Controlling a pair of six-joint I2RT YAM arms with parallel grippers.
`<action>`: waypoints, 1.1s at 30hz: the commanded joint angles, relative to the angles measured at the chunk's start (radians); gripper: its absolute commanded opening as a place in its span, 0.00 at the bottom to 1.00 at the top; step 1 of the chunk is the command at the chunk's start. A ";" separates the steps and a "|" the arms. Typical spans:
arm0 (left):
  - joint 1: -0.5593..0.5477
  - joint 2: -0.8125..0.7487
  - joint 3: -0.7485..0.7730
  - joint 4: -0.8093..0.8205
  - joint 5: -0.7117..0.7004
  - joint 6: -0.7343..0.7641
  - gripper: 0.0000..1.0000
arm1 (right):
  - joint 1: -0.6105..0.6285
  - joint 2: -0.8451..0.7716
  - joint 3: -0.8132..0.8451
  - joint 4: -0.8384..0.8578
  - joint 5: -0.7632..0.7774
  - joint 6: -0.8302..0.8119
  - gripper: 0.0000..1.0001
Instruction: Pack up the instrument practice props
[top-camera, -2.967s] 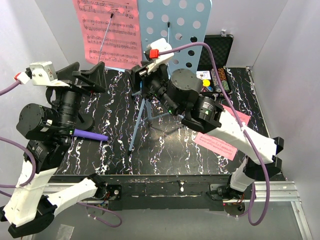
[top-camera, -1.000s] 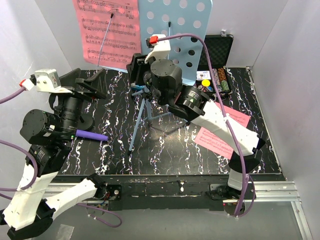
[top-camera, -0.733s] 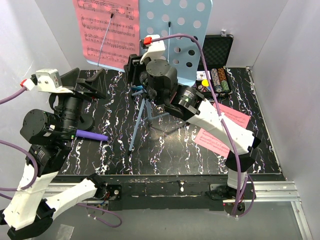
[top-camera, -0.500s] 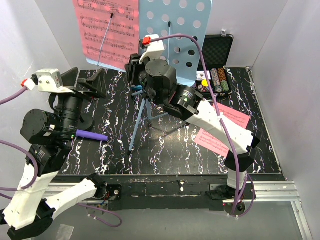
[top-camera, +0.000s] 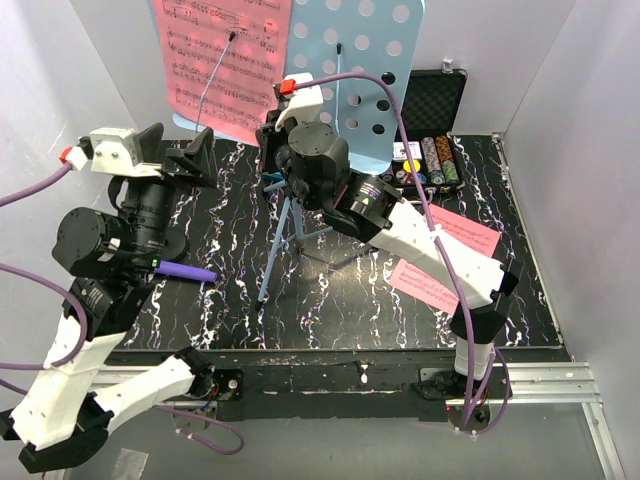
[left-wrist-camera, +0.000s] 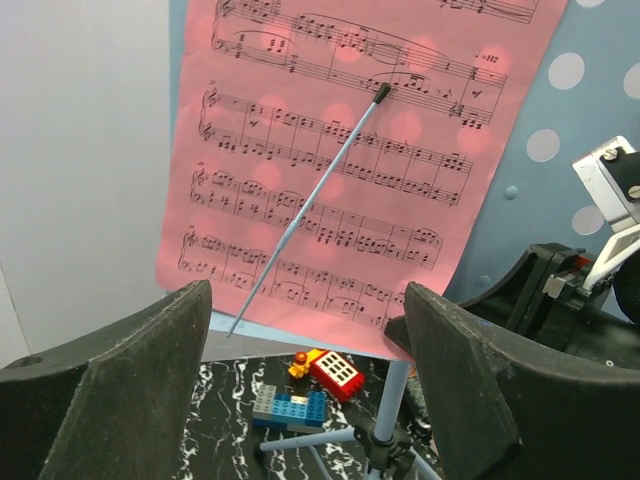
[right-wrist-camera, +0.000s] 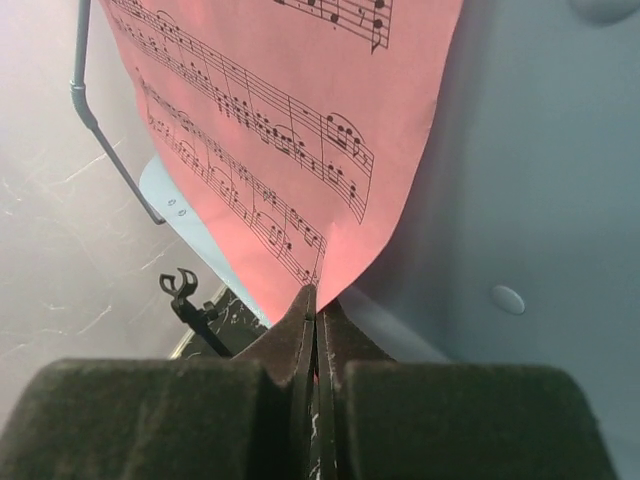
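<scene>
The light-blue music stand (top-camera: 372, 60) rises at the back on its tripod legs (top-camera: 284, 232). One pink sheet-music page (top-camera: 222, 62) leans on it under a thin retainer arm. My right gripper (top-camera: 270, 128) is shut on that page's lower corner (right-wrist-camera: 330, 262), the jaws (right-wrist-camera: 316, 312) pressed together. To the left of the stand, my left gripper (top-camera: 178, 150) hangs open facing the page (left-wrist-camera: 340, 170) and holds nothing. The purple microphone (top-camera: 186, 271) lies at the front left. The mic stand's black clip (right-wrist-camera: 183, 288) shows low in the right wrist view. Two more pink pages (top-camera: 436, 283) lie on the right.
A black case of poker chips (top-camera: 436, 112) stands open at the back right. Red (left-wrist-camera: 336, 370) and blue (left-wrist-camera: 290, 408) toy bricks lie behind the tripod pole (left-wrist-camera: 394, 402). White walls close in on the left, back and right.
My right gripper has closed on the page's lower corner, and the page has shifted right and tilted on the stand. My left gripper has stayed nearly in place and narrowed a little.
</scene>
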 joint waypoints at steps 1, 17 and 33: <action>0.003 0.047 0.048 -0.023 0.051 0.043 0.75 | -0.004 -0.063 -0.030 0.064 0.018 -0.037 0.01; 0.003 0.160 0.100 0.041 0.040 0.242 0.78 | -0.004 -0.097 -0.082 0.096 0.011 -0.111 0.01; 0.005 0.220 0.057 0.204 -0.050 0.434 0.68 | -0.019 -0.125 -0.114 0.099 -0.014 -0.108 0.01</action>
